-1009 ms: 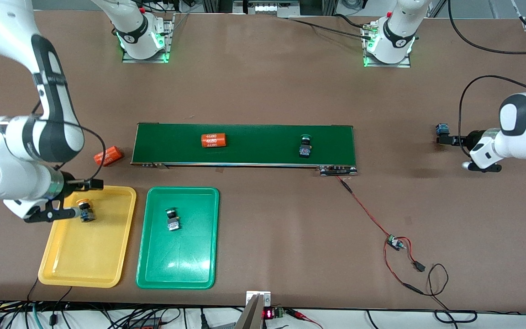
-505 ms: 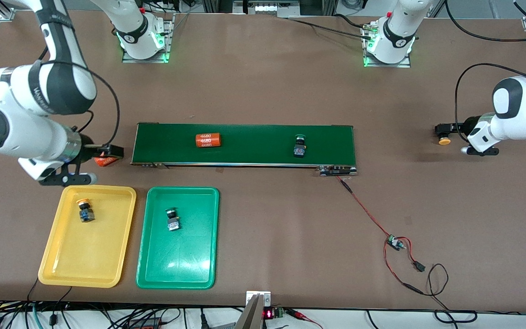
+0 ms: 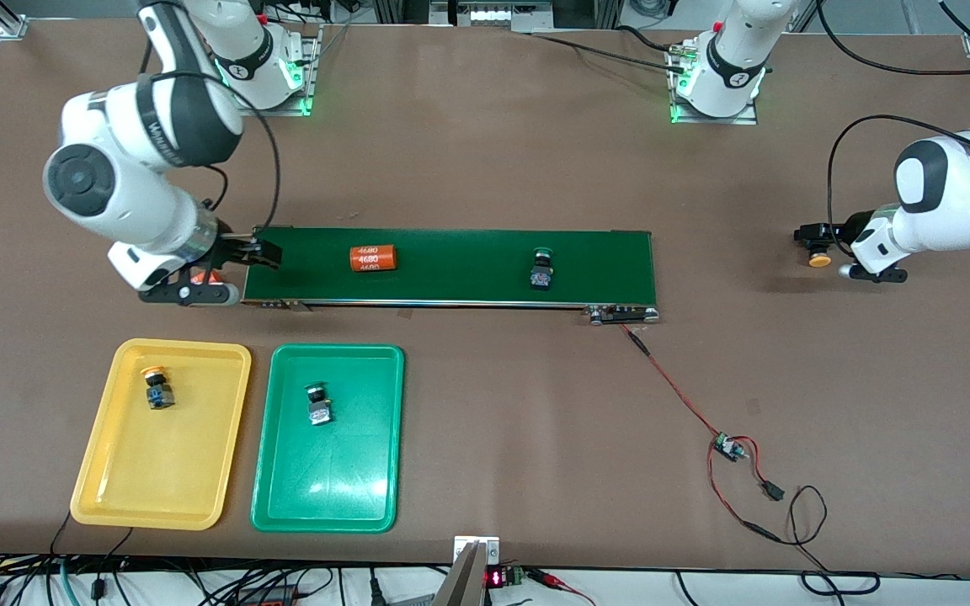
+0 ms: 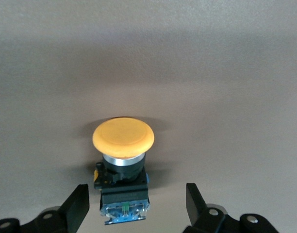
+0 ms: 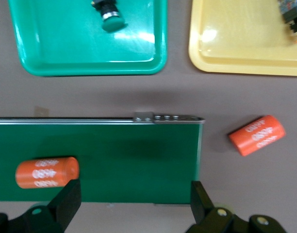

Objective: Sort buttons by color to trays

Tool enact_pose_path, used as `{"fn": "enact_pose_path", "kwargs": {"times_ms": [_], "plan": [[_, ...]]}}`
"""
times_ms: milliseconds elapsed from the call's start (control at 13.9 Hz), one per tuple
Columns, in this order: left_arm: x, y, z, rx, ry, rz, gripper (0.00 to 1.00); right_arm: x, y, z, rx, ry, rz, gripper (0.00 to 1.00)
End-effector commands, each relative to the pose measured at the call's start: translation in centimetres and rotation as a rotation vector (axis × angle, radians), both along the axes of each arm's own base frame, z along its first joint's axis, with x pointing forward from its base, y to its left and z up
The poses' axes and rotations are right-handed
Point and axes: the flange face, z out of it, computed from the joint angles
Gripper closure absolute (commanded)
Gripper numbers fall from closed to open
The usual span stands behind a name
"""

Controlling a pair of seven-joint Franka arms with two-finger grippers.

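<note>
Two buttons already sorted: a yellow button (image 3: pixel 156 389) lies in the yellow tray (image 3: pixel 114 497), a green one (image 3: pixel 317 406) in the green tray (image 3: pixel 367 505).

Still out: a green button (image 3: pixel 542 269) rides the belt (image 3: pixel 468 252), and a second yellow button (image 3: pixel 819 258) lies on the bare table at 3 o'clock off the belt's end.

Left gripper (image 4: pixel 137 206) is low at that button, fingers (image 4: pixel 76 206) spread either side of its black-and-blue body, not touching it; cap points away from the wrist.

Right gripper (image 3: pixel 228 269) hangs open and empty over the belt's 9 o'clock end, one orange cylinder (image 5: pixel 46 172) on the belt nearby, another (image 5: pixel 256 134) off it on the table.

Step in hand, as I judge it: left arm's pick of the yellow button. Next: close squarely on the body, lift, carry to the yellow tray.
</note>
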Motion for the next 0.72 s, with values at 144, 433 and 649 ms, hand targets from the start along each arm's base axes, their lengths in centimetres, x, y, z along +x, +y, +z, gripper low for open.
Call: {"fn": "enact_pose_path", "kwargs": {"times_ms": [144, 433, 649], "plan": [[-0.3, 0.2, 0.2, 0.004, -0.021, -0.092, 0.67, -4.0, 3.3, -1.1, 0.031, -0.116, -0.043, 0.00], [0.0, 0.3, 0.6, 0.014, -0.027, -0.098, 0.99, -5.9, 6.7, -2.3, 0.042, -0.136, -0.054, 0.00], [1.4, -0.9, 2.0, 0.026, -0.050, -0.133, 1.00, -7.3, 9.4, -2.8, 0.035, -0.125, -0.072, 0.00]]}}
